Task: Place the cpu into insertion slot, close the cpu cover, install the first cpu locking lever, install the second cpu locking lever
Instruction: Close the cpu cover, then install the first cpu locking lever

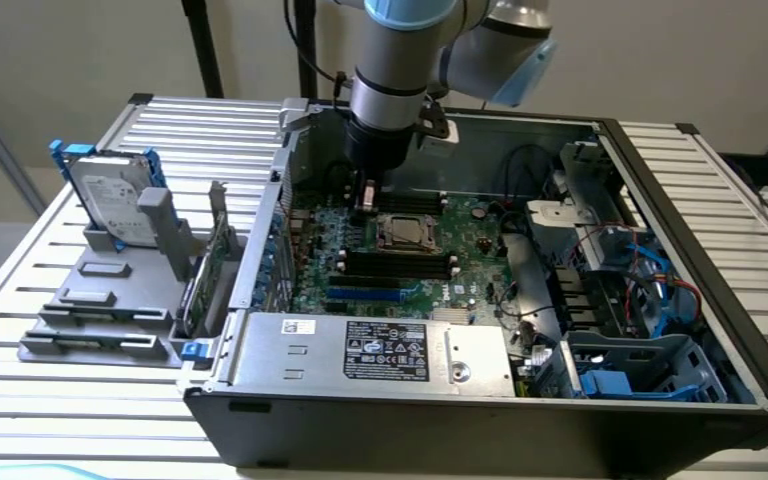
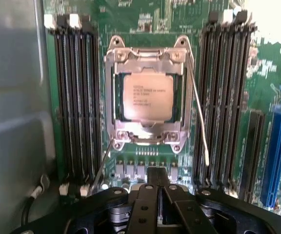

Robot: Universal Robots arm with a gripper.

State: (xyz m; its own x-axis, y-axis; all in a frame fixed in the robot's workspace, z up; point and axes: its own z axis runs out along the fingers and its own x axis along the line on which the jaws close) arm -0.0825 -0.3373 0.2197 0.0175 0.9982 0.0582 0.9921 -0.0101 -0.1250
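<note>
Already your cpu (image 2: 148,97) lies in the insertion slot (image 2: 117,97), mid-frame in the exterior view, with the cpu cover (image 2: 148,54) down over it; the claw (image 2: 158,175) is clenched empty, poised near a loose-looking locking lever (image 2: 197,117), likely for pushing.

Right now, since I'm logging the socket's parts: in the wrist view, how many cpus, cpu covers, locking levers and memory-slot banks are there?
cpu: 1
cpu cover: 1
locking levers: 2
memory-slot banks: 2
Total: 6
</note>
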